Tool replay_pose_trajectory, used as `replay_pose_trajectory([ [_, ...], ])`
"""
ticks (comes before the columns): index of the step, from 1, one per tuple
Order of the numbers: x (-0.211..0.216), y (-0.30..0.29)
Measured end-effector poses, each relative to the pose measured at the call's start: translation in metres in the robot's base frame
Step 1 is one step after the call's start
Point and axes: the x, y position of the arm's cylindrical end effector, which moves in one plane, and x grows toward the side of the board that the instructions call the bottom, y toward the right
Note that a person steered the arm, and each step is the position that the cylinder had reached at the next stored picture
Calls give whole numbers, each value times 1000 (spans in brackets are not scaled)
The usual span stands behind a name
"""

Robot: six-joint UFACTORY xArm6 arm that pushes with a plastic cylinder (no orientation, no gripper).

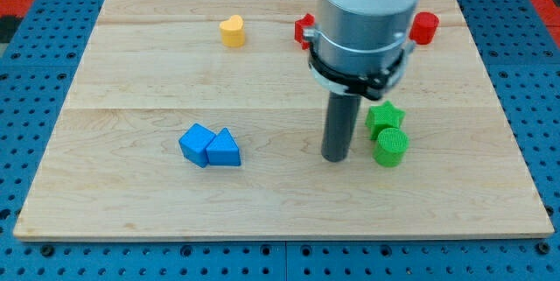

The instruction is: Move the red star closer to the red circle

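Blue pegboard frames your wooden desk (pixel 131 62). No jaws on the end effector, only my tip (pixel 335 158), left of green blocks. Red star (pixel 304 29), half hidden at top, left of red circle (pixel 424 27), looks light, rigid: push its left side.

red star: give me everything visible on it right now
The red star is mostly hidden behind the arm's grey housing; only a glossy red sliver with one or two points shows at the housing's left edge, near the board's top. What touches it cannot be told. My tip sits well below it, beside the green blocks.
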Motion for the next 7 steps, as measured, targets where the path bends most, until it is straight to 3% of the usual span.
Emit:
replay_pose_trajectory([
  [7,-216,-29],
])
